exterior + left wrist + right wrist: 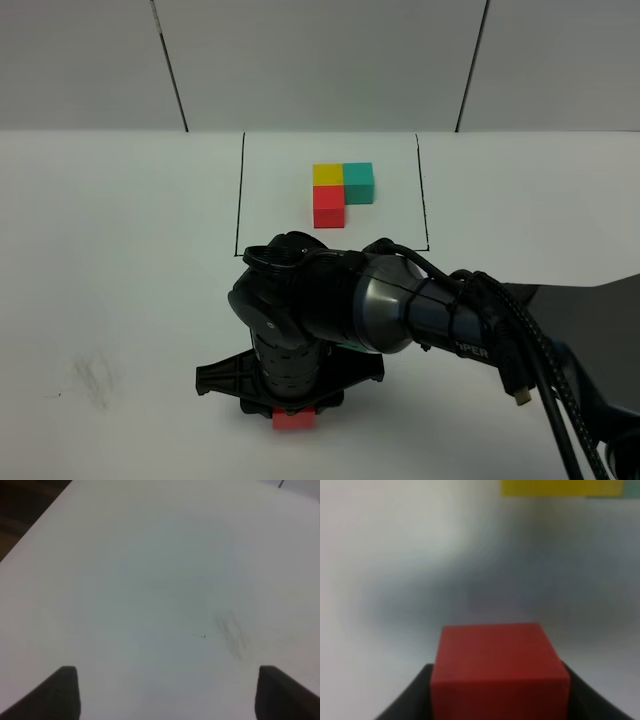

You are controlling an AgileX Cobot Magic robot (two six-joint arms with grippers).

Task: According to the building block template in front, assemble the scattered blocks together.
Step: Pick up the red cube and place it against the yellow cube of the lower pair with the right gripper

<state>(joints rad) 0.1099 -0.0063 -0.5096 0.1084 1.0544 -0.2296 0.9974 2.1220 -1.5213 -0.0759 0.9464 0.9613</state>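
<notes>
The right gripper [293, 405] reaches across the middle of the white surface [120, 260] to its near edge, pointing down over a red cube [294, 421]. In the right wrist view that red cube [499, 670] sits between the two dark fingers [407, 700], which press against its sides, so the gripper is closed on it. Whether the cube rests on the surface or is lifted just clear cannot be told.

Beyond it in the wrist view, a yellow cube [562, 487] shows at the frame's border with a sliver of teal beside it; both are blurred.

The building block template [341, 192] lies toward the far edge, inside a thin black outline [238, 195]: yellow and teal cubes side by side, a red one touching the yellow on its near side.

The left gripper [165, 692] hangs over bare surface, its fingertips [62, 690] spread wide apart and holding nothing, near a faint grey smudge [232, 632].
</notes>
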